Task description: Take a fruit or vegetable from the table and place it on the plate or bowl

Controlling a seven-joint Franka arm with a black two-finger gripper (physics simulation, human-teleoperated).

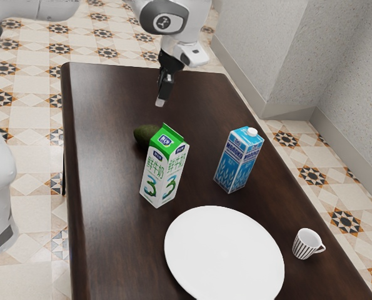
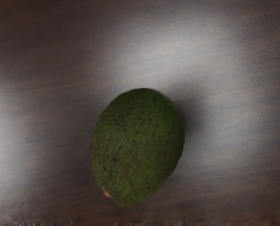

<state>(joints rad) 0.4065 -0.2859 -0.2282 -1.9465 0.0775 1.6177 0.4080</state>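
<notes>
You have nothing done yet: the avocado [image 1: 147, 133] lies on the worktop [image 1: 110, 206] just beyond the green carton [image 1: 164, 165], your end effector [image 1: 162, 102] hangs empty above it, its width impossible to tell, and the near plate [image 1: 223, 253] is bare.

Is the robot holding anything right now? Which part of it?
Nothing is held. The tool hangs in the air with nothing in it, and the avocado lies on the table under it.

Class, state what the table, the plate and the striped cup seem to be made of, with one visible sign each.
Table: dark wood, semi-gloss; grain streaks, soft glare.
Plate: probably glazed ceramic; plain smooth white.
Striped cup: likely ceramic too; thin dark stripes.
</notes>
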